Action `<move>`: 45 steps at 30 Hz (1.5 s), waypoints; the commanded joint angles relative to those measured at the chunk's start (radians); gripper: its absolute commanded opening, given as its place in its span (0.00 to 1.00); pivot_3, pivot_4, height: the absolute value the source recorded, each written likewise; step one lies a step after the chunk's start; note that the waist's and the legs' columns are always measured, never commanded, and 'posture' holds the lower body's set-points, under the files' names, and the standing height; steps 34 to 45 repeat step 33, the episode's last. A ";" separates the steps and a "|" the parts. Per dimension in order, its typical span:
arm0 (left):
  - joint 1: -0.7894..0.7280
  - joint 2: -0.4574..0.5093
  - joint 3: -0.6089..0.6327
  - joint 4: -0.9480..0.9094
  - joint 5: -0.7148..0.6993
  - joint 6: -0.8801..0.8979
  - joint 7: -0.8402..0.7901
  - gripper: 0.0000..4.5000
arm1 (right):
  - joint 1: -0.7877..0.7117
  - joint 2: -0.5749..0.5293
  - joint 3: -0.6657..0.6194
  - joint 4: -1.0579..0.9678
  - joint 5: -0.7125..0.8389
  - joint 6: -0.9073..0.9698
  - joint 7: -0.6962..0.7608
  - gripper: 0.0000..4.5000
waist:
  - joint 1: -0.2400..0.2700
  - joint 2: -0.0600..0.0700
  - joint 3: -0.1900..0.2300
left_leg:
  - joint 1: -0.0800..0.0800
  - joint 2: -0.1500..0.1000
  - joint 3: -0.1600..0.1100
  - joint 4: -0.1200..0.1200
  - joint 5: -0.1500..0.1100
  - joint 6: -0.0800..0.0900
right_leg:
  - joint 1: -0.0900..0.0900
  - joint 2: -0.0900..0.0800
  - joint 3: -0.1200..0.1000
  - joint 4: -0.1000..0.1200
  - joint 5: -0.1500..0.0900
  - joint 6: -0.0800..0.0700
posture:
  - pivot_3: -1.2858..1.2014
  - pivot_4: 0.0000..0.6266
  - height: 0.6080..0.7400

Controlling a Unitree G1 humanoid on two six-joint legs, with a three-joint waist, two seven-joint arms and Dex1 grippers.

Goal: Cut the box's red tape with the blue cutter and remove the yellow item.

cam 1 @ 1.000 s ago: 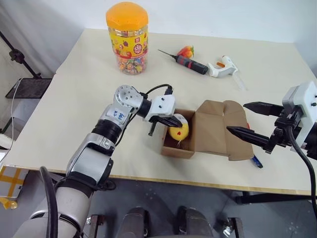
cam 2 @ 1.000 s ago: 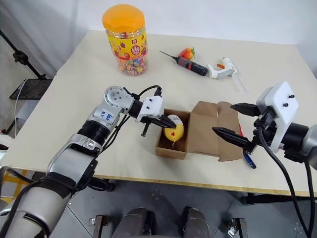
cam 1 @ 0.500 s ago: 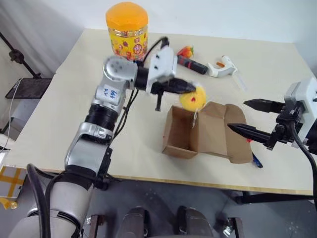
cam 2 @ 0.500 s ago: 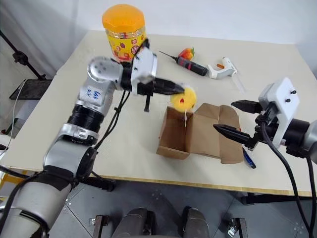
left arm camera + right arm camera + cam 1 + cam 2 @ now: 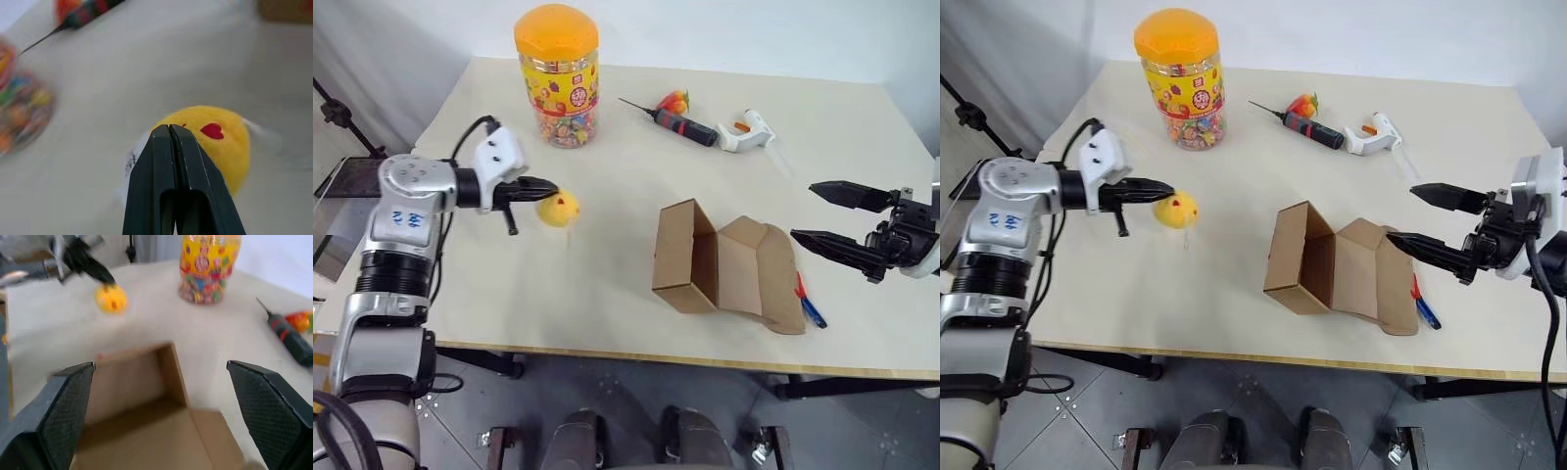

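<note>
**Fingers pinch the yellow item clear of the box; set-down comes next**

Fingers of the left gripper (image 5: pixel 546 186) are pressed together on the yellow item (image 5: pixel 558 209), which hangs from their tips above the counter (image 5: pixel 607 166), toward its left edge and in front of the candy jar (image 5: pixel 557 73). In the left wrist view the two black fingers meet with no gap, the yellow ball with its red spot bulging just beyond them. The box (image 5: pixel 724 269) stands open and empty near the front edge, flaps spread. The blue cutter (image 5: pixel 811 311) lies on the counter just beside the box's right flap, a bit of red next to it. The right gripper (image 5: pixel 832 215) hovers wide open and empty at the right edge.

Judging by this, cutting is done and removal is nearly complete. What remains calls for lowering the item onto bare counter near the left edge, then parting the fingers; its soft, round shape may roll a little.
</note>
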 commanded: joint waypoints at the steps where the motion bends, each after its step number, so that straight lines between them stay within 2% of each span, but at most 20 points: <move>1: 0.012 0.027 0.042 -0.044 -0.008 0.018 0.046 0.00 | -0.058 -0.012 0.014 0.054 -0.039 -0.057 0.033 1.00 | 0.000 0.000 0.000 | 0.000 0.000 0.000 0.000 0.000 0.000 | 0.000 0.000 0.000 0.001 0.000 0.000 | 0.52 0.24 1.00; 3: 0.039 0.034 0.056 -0.070 -0.012 0.037 0.070 0.00 | -0.083 0.000 0.037 0.068 -0.049 -0.061 0.041 1.00 | -0.005 0.000 0.000 | 0.001 0.000 0.000 -0.001 0.000 0.000 | 0.000 0.000 0.000 0.001 0.000 0.000 | 0.52 0.24 1.00; 6: 0.073 0.055 0.057 -0.103 -0.011 0.057 0.068 0.13 | -0.106 0.012 0.061 0.079 -0.057 -0.061 0.052 1.00 | -0.006 0.000 0.000 | 0.002 0.000 0.001 -0.001 0.000 0.000 | 0.000 0.000 0.000 0.002 0.000 0.000 | 0.52 0.24 1.00; 12: 0.139 0.088 0.121 -0.210 -0.080 0.134 0.061 0.53 | -0.138 0.012 0.083 0.141 -0.083 -0.074 0.081 1.00 | -0.004 0.000 0.000 | 0.002 0.002 0.000 -0.001 0.000 0.000 | 0.000 -0.001 0.000 0.002 0.000 0.000 | 0.52 0.24 1.00; 16: 0.235 0.121 0.193 -0.277 -0.158 0.174 0.031 0.78 | -0.123 -0.002 0.082 0.180 -0.123 -0.107 0.109 1.00 | -0.008 0.000 0.000 | 0.004 0.006 0.003 -0.003 0.000 0.000 | 0.000 0.000 0.001 0.003 0.000 0.000 | 0.52 0.24 1.00; 17: 0.263 0.126 0.210 -0.306 -0.186 0.203 0.019 0.87 | -0.114 -0.008 0.081 0.194 -0.131 -0.113 0.129 1.00 | -0.008 0.000 0.000 | 0.004 0.006 0.003 -0.003 0.000 0.000 | 0.000 0.000 0.001 0.003 0.000 0.000 | 0.52 0.24 1.00; 18: 0.330 0.133 0.239 -0.340 -0.209 0.214 0.007 0.92 | -0.102 0.000 0.066 0.220 -0.131 -0.159 0.168 1.00 | -0.007 0.000 0.000 | 0.004 0.006 0.003 -0.003 0.000 0.000 | 0.000 0.000 0.001 0.003 0.000 0.000 | 0.52 0.24 1.00; 21: 0.491 0.142 0.287 -0.416 -0.231 0.204 0.000 0.92 | -0.068 -0.018 0.067 0.313 -0.178 -0.255 0.253 1.00 | -0.007 0.000 0.000 | 0.006 0.006 0.004 -0.004 0.000 0.000 | 0.000 0.000 0.002 0.003 0.000 0.000 | 0.52 0.24 1.00; 24: 0.584 0.130 0.309 -0.481 -0.263 0.213 -0.001 0.92 | -0.067 -0.043 0.088 0.411 -0.240 -0.327 0.289 1.00 | -0.005 0.000 0.000 | 0.008 0.006 0.005 -0.004 0.000 0.000 | 0.002 0.000 0.003 0.003 0.000 -0.001 | 0.52 0.24 1.00; 26: 0.705 0.128 0.335 -0.546 -0.326 0.234 -0.067 0.92 | -0.060 -0.037 0.069 0.498 -0.248 -0.401 0.342 1.00 | -0.006 0.000 0.000 | 0.009 0.006 0.006 -0.003 0.000 0.000 | 0.003 0.000 0.004 0.002 0.000 -0.001 | 0.52 0.24 1.00; 29: 0.828 0.112 0.362 -0.608 -0.364 0.240 -0.076 0.92 | -0.046 -0.054 0.071 0.587 -0.281 -0.424 0.351 1.00 | -0.011 0.001 0.000 | 0.013 0.007 0.008 -0.006 -0.001 -0.001 | 0.005 0.000 0.006 0.002 -0.001 -0.001 | 0.52 0.24 1.00; 32: 0.848 0.049 0.399 -0.639 -0.419 0.198 -0.041 0.92 | -0.007 -0.057 0.089 0.612 -0.317 -0.462 0.361 1.00 | -0.007 0.003 0.001 | 0.013 0.008 0.008 -0.005 -0.001 -0.001 | 0.005 0.000 0.006 0.002 -0.001 -0.002 | 0.52 0.24 1.00; 45: 0.856 0.047 0.396 -0.651 -0.431 0.197 -0.057 0.92 | 0.004 -0.055 0.092 0.617 -0.327 -0.477 0.364 1.00 | -0.007 0.003 0.001 | 0.013 0.009 0.008 -0.004 -0.001 -0.001 | 0.006 0.000 0.006 0.002 -0.001 -0.002 | 0.52 0.24 1.00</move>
